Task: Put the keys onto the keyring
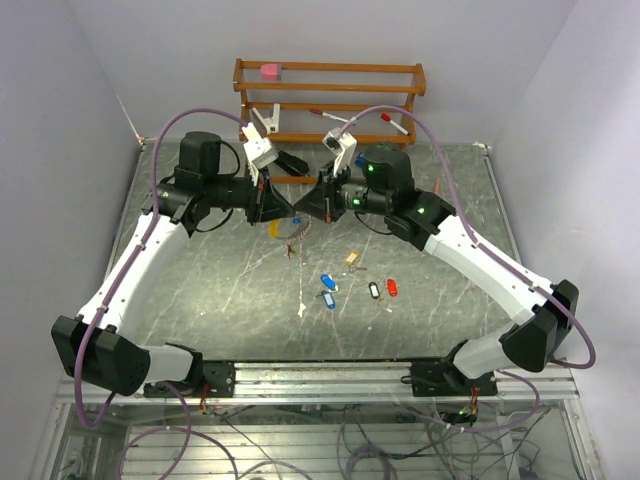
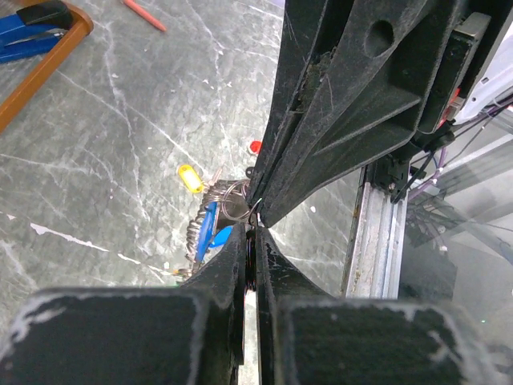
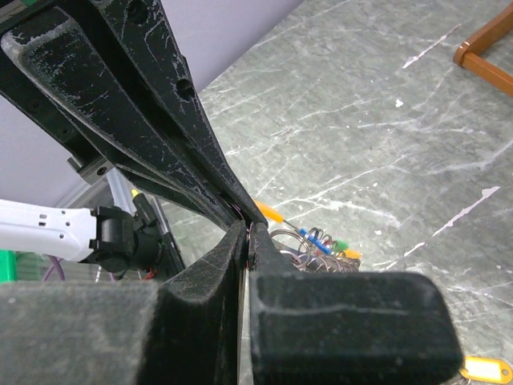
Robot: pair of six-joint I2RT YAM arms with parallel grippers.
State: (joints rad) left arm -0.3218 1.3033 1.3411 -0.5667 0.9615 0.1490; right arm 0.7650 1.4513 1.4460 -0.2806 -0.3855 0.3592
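My two grippers meet tip to tip above the middle of the table, the left gripper (image 1: 289, 206) on the left and the right gripper (image 1: 306, 208) on the right. Both are shut. The keyring (image 1: 286, 231) hangs just under the tips with a bunch of keys on it. In the left wrist view my left gripper (image 2: 253, 241) pinches a thin dark piece, and the keyring's wire (image 2: 233, 197) runs out beside blue tags (image 2: 210, 231). In the right wrist view my right gripper (image 3: 248, 237) is shut beside the wire loops (image 3: 319, 247). Loose keys lie below: blue (image 1: 327, 282), tan (image 1: 352, 258), black (image 1: 374, 290), red (image 1: 391, 287).
A wooden rack (image 1: 330, 76) stands at the back with a pink block on its top rail and clips and markers below. A yellow-tagged key (image 2: 191, 178) lies on the marble. A metal rail (image 2: 373, 233) runs along the table's near edge.
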